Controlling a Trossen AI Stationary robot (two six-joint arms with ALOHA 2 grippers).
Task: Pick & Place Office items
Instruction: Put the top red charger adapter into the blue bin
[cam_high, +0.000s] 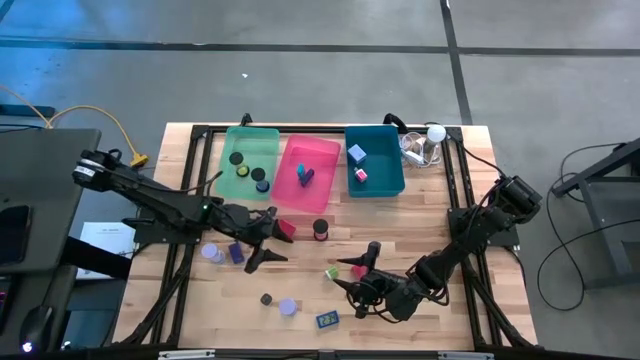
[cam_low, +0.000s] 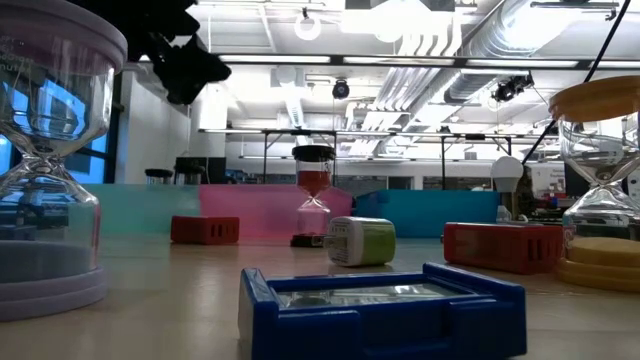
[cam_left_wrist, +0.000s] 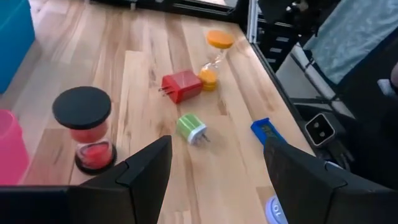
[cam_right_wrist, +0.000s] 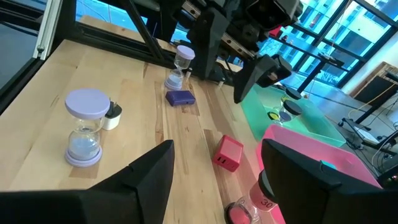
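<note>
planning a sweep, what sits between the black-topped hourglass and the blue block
A green plug block lies there, touching neither; the left wrist view shows it.

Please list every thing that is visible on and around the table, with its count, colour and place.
bins: three, green, pink and teal, in a row along the table's far edge, each with small pieces inside
hourglasses: four on the table; black-capped with red sand in front of the pink bin, orange by the right gripper, two lavender toward the left and near side
plug blocks: four; two red, one green, one purple, mid-table
blue flat piece: one, near edge
white ball-topped gadget: one, far right corner
left gripper: open, in front of the green and pink bins
right gripper: open, near the green block
</note>
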